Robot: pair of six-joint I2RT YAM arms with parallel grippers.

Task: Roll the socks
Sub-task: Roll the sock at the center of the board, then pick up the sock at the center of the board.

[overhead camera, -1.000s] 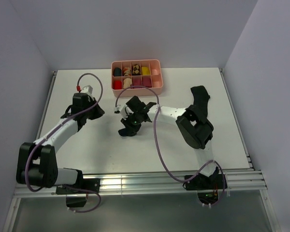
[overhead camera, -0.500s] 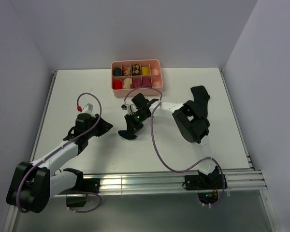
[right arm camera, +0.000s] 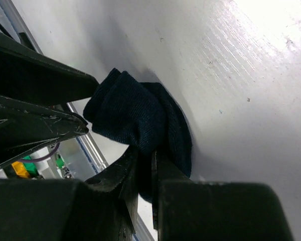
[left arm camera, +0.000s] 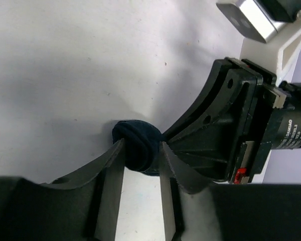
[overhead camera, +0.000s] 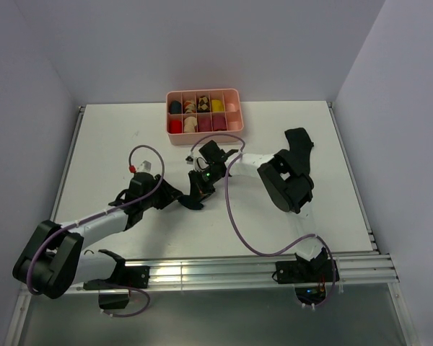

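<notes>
Since a second ago the left arm (overhead camera: 94,220) has swung from about 10 o'clock on the tabletop (overhead camera: 101,144) down and inward toward the centre. Its tool is now just beside the right tool, and its jaws have spread. The right arm (overhead camera: 256,164) has kept its tool almost in place, with the black sock still held.

On the white tabletop, the pink tray (overhead camera: 239,115) sits at 12 o'clock against the far edge, with colourful items in most of its compartments. A second black sock (overhead camera: 300,140) lies at roughly 2 o'clock from the centre. It is well apart from both tools and partly behind the right arm's elbow.

The black sock (left arm camera: 134,149) is near the middle of the tabletop, bunched into a small wad that rests on the surface. The right tool (right arm camera: 146,153) reaches it from 1 o'clock, and its jaws are closed tight on a fold of the fabric.

The left tool (overhead camera: 178,198) comes in from 9 o'clock with its jaws parted. In the left wrist view one finger (left arm camera: 113,168) stands on each side of the wad, the tips touching or almost touching it. Whether they press on the fabric cannot be told.
</notes>
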